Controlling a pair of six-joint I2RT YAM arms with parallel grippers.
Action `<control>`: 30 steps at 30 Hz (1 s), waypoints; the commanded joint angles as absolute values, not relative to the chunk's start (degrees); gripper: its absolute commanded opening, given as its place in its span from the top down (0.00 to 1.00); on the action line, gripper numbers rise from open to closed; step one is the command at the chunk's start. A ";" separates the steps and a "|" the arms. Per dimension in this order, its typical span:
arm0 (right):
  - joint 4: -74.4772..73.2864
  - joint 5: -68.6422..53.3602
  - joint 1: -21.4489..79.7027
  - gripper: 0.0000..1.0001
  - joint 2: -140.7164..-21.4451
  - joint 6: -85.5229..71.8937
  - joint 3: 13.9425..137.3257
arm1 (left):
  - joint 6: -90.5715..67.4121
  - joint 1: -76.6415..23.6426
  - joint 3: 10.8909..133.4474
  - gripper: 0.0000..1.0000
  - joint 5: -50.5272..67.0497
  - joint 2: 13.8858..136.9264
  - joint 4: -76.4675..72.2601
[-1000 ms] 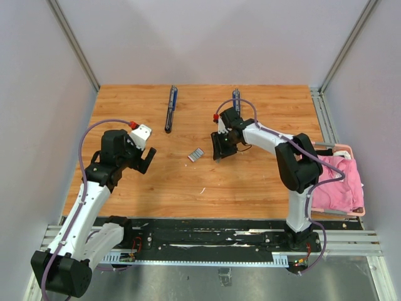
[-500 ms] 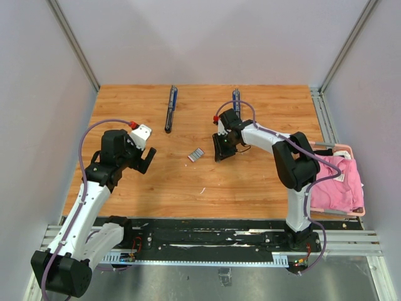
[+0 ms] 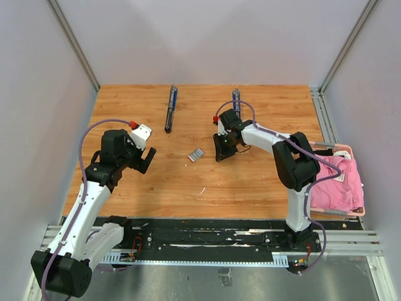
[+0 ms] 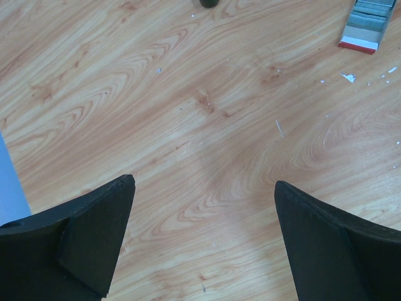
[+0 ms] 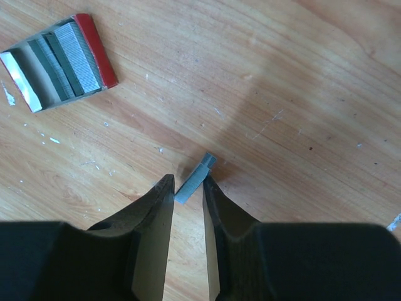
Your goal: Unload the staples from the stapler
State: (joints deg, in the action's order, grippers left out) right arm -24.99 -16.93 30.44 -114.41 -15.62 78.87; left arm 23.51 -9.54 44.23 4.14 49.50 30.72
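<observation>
A short silvery-grey strip of staples [image 5: 195,179] lies slantwise on the wooden table. My right gripper [image 5: 188,178] is down over it, jaws closed in on the strip, and each fingertip is beside one of its long sides. In the top view that gripper [image 3: 220,155] sits near mid-table. A long dark blue stapler [image 3: 170,108] lies at the back, and a second similar one [image 3: 236,96] lies behind the right arm. My left gripper [image 4: 203,188] hangs wide open over bare wood, holding nothing, at the left [image 3: 143,158].
A small open box with a red end [image 3: 196,154], holding more staple strips [image 5: 59,61], lies just left of the right gripper and shows in the left wrist view [image 4: 366,25]. A pink cloth in a basket [image 3: 339,182] sits off the table's right edge.
The right gripper's jaws have narrowed onto the staple strip, and its arm has shifted slightly. The left arm has not moved.
</observation>
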 commanded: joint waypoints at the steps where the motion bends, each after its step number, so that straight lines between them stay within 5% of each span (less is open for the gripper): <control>1: -25.56 -15.29 30.02 0.75 -113.77 -13.58 77.14 | 23.73 -9.32 43.86 0.02 4.31 49.33 29.18; 30: -29.54 -9.53 29.53 0.75 -112.19 -5.28 79.28 | 23.64 -9.32 43.90 0.02 4.66 48.78 29.39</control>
